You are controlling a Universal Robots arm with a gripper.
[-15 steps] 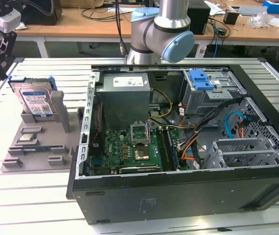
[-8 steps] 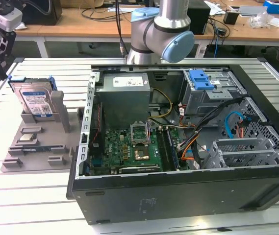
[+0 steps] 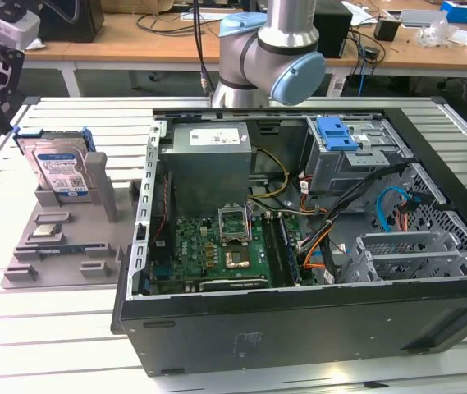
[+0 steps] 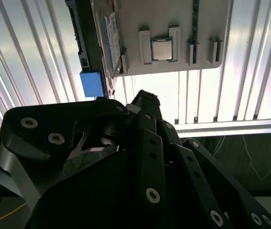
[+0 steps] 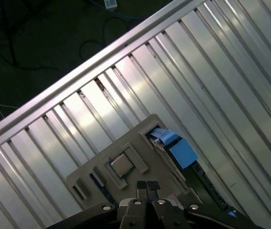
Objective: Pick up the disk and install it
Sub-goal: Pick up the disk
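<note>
Disk: standing on edge in the back slot of the grey fixture tray, label facing the exterior view, at 9 o'clock from the open computer case.
Gripper: fingertips pressed together with nothing between them.
Bearing: in the exterior view the gripper hangs at 10 o'clock from the disk, above it and apart.
Tray: also holds a processor chip at 6 o'clock from the disk.
Case: motherboard; drive cage with a blue bracket at 1 o'clock.
</note>
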